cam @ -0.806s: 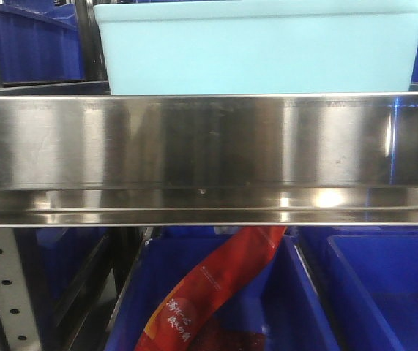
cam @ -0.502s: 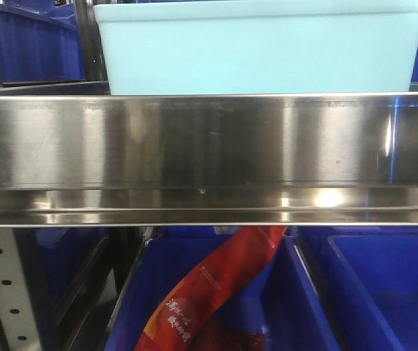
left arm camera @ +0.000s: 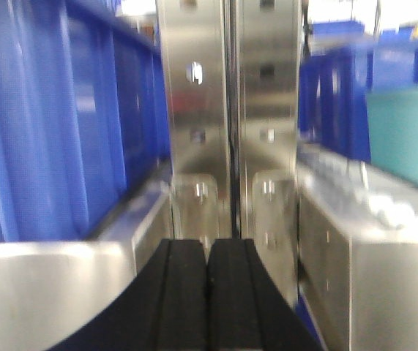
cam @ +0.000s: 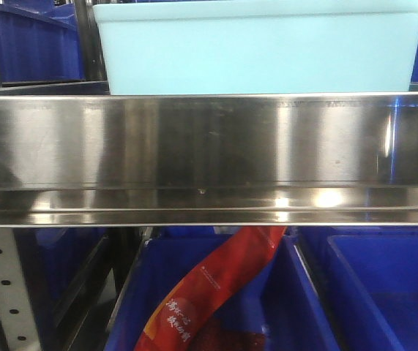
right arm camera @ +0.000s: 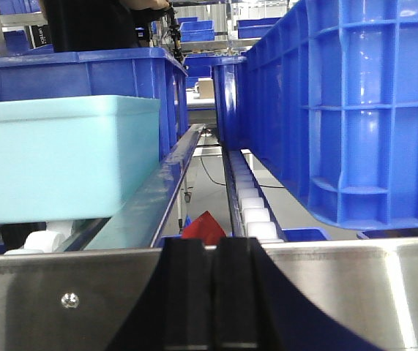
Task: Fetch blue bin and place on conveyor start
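Left wrist-mounted view has the black rubber left fingers (left arm camera: 187, 292) pressed together and holding nothing, aimed at a perforated steel upright (left arm camera: 227, 110). The right fingers (right arm camera: 190, 292) are likewise shut and empty, just above a polished stainless-steel shelf rail (cam: 209, 139). Between both arms, the pale aqua rectangular plastic bin (cam: 260, 47) rests on the shelf's white rollers (right arm camera: 256, 212), behind the rail, whose lip likely stops it rolling off. Dark royal-blue ribbed crates (right arm camera: 370, 110) flank it. The arms seem placed to bracket the bin for a two-sided lift. No conveyor belt is visible.
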